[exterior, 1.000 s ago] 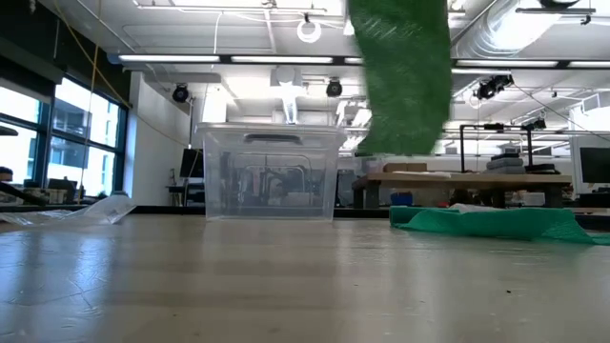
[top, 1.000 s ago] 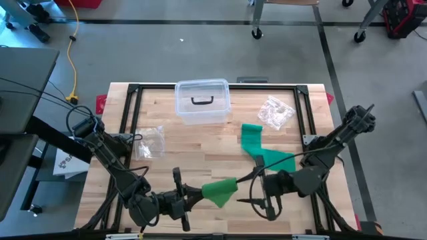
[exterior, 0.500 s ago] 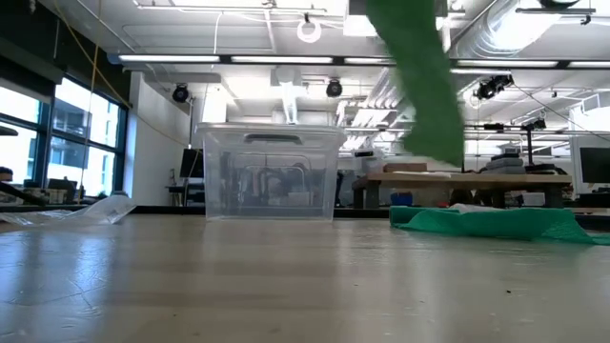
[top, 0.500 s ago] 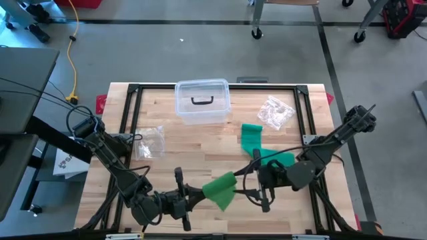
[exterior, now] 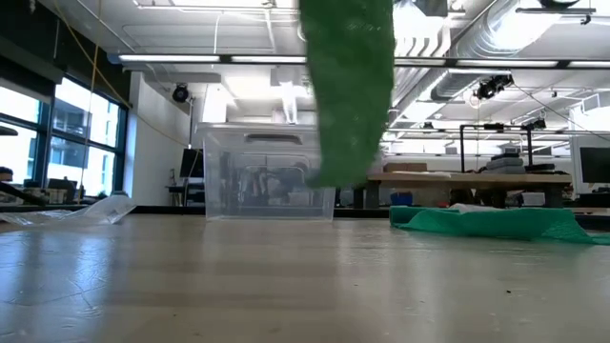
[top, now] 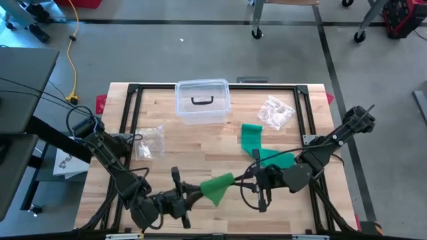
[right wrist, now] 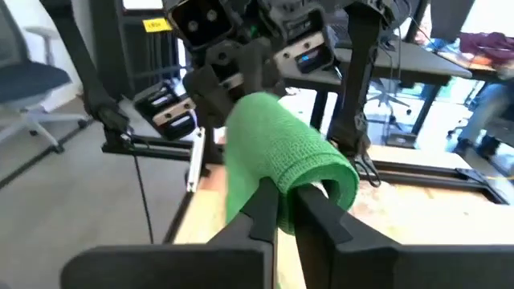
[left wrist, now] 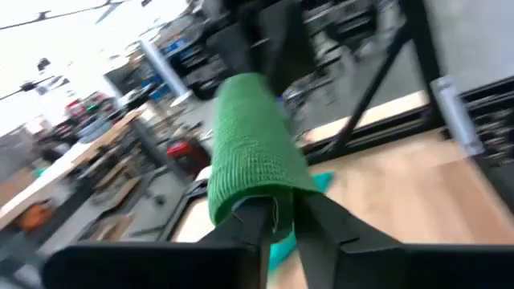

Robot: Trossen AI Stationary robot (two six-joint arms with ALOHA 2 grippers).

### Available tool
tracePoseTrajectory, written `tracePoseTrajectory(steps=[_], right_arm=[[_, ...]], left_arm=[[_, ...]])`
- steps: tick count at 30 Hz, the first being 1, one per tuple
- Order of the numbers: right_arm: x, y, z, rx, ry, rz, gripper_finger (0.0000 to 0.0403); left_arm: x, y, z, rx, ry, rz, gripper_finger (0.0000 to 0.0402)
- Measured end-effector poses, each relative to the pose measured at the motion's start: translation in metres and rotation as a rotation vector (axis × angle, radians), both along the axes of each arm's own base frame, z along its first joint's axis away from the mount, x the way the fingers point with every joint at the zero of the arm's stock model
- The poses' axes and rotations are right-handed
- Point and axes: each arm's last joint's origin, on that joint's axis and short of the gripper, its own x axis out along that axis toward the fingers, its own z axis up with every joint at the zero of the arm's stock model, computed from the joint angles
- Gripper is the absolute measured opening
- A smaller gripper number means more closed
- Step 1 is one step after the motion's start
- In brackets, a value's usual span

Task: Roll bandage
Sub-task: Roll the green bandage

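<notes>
STEP: roll bandage [top: 217, 187] | LEFT gripper [top: 197, 191]: fingers clamped on bandage | RIGHT gripper [top: 241, 185]: fingers clamped on it | ADVICE: keep strip taut (aloft above counter [top: 200, 143]), wrap edges aligned

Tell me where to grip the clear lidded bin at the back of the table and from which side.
Grip the clear bin by the dark handle on its lid, coming straight down from above. The handle lies across the lid's middle and is the only narrow part; the box itself looks too wide for the jaws. Both arms are busy now: left gripper and right gripper hold the green bandage.
</notes>
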Motion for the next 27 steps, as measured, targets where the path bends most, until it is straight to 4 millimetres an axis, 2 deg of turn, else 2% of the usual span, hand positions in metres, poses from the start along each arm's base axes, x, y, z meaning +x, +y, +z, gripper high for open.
tracePoseTrajectory(steps=[6,10,17,21,24,27], right_arm=[[-0.022,0.004,0.011,-0.006,-0.009,0.015,0.0004],[-0.030,0.006,0.014,-0.048,-0.012,0.019,0.0001],[-0.038,0.010,0.012,-0.113,-0.005,-0.047,0.0000],[-0.039,0.010,0.008,-0.125,0.003,-0.074,0.0001],[-0.040,0.007,-0.009,-0.108,0.076,-0.098,0.0001],[-0.036,-0.003,-0.044,-0.081,0.166,-0.150,0.0001]], left_arm=[[-0.020,0.006,0.000,-0.020,0.049,0.039,0.0114],[-0.027,0.011,-0.003,-0.056,0.085,0.038,0.0141],[-0.022,0.004,0.003,-0.158,0.051,-0.055,0.0146],[-0.013,-0.001,-0.004,-0.174,0.032,-0.055,0.0136],[-0.004,-0.001,-0.016,-0.191,0.046,-0.028,0.0128],[0.007,0.001,-0.028,-0.204,0.061,-0.003,0.0123]])
